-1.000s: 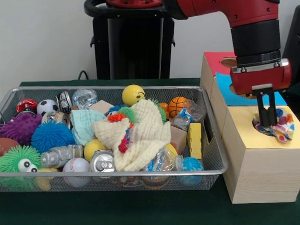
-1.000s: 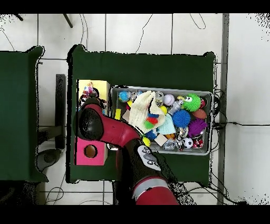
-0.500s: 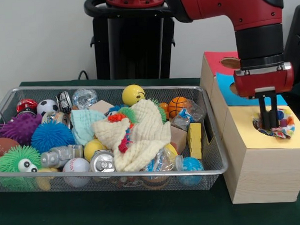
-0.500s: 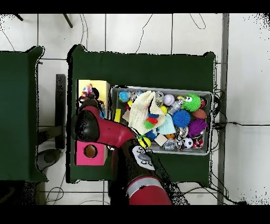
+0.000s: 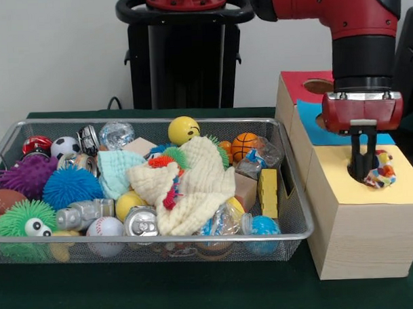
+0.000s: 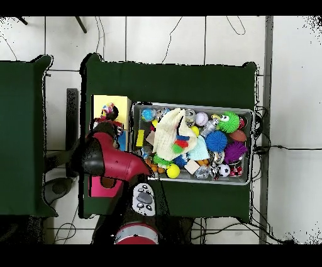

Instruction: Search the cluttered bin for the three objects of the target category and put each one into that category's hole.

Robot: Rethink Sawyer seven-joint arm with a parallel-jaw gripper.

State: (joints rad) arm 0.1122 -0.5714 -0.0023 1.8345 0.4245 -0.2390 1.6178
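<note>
My gripper (image 5: 365, 177) stands in the round hole of the yellow panel (image 5: 343, 183) on the wooden box, shut beside a multicoloured spotted cloth (image 5: 381, 175). Most of that cloth is sunk into the hole; only a small bunch shows to the right of the fingers. From overhead the cloth (image 6: 108, 113) shows at the hole in the yellow panel (image 6: 110, 102), with the arm over the box behind it. In the wire bin (image 5: 144, 120) lie a cream cloth (image 5: 194, 185) with a coloured patch and a pale teal cloth (image 5: 119, 168).
The bin holds spiky balls (image 5: 70, 186), a yellow smiley ball (image 5: 183, 129), a small basketball (image 5: 244, 145), cans (image 5: 141, 222), a baseball (image 5: 104, 229) and plastic wrappers. The box also has a blue panel (image 5: 314, 130) and a red panel (image 5: 302, 83) with a hole.
The gripper's fingers have shifted slightly left and lower into the yellow hole. The spotted cloth, which bulged over the rim, has gone down until only a small bunch shows.
</note>
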